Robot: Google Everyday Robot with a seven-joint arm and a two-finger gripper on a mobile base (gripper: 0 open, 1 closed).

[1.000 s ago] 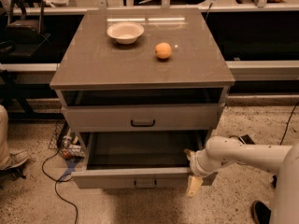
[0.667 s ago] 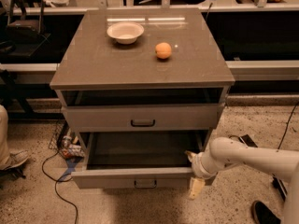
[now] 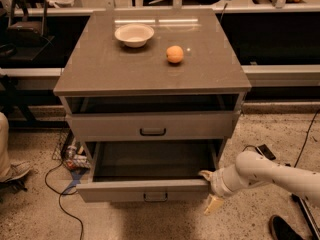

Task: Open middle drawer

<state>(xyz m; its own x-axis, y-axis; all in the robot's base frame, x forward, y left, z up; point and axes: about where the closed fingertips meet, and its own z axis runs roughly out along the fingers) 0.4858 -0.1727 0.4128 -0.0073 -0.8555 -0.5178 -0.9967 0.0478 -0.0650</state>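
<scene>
The middle drawer [image 3: 145, 189] is pulled out of the grey cabinet, its deep grey box showing and its small dark bar handle [image 3: 155, 197] at the centre of the front. My gripper [image 3: 210, 189] is at the right end of that drawer front, on a white arm coming in from the right. It is open: one fingertip [image 3: 204, 174] is above the front's top edge and the other [image 3: 214, 204] hangs below it. It holds nothing.
The drawer above [image 3: 152, 126] is shut, with a dark gap over it. A white bowl [image 3: 134, 34] and an orange [image 3: 174, 54] sit on the cabinet top [image 3: 100, 69]. Cables [image 3: 60, 194] lie on the floor at left, beside a shoe [image 3: 15, 173].
The arm has shifted slightly to the right. The drawer stays pulled out as before.
</scene>
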